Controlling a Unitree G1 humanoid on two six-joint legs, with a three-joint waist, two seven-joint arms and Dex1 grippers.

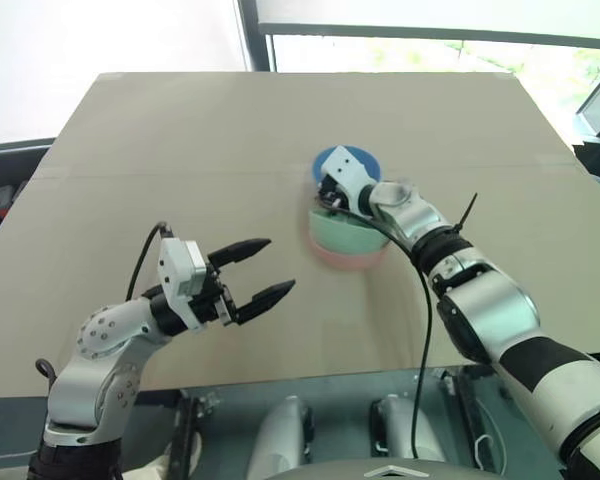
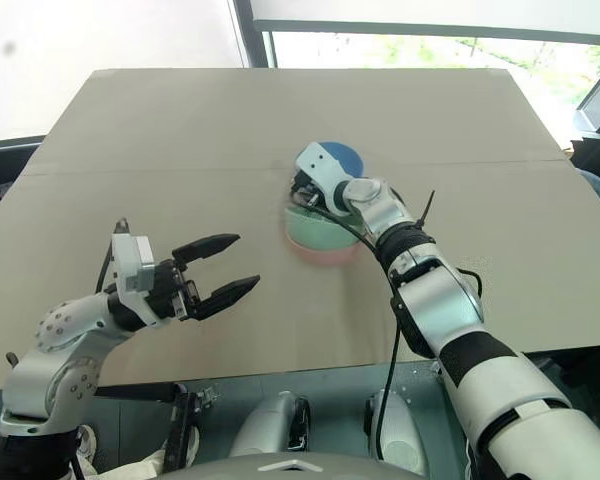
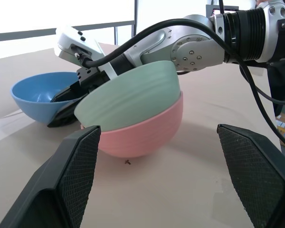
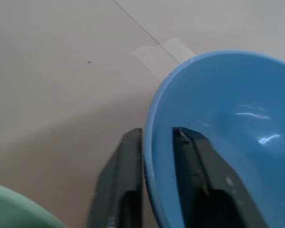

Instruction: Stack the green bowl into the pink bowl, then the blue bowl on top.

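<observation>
The left gripper [image 1: 263,270] hovers idle over the bare tan bench [image 1: 180,150], jaws spread wide on nothing. The pale mint-green plastic bowl [image 3: 133,92] sits tilted inside the salmon-pink plastic bowl [image 3: 147,133], leaving the stack ready. Just beyond, the right gripper [image 4: 154,142] pinches the bright blue plastic bowl's [image 4: 228,118] rim, one finger inside, one outside, likely for lifting it onto the stack.

You had no readable text, label, brand, number or sign anywhere in these views; nothing legible showed on any surface.
</observation>
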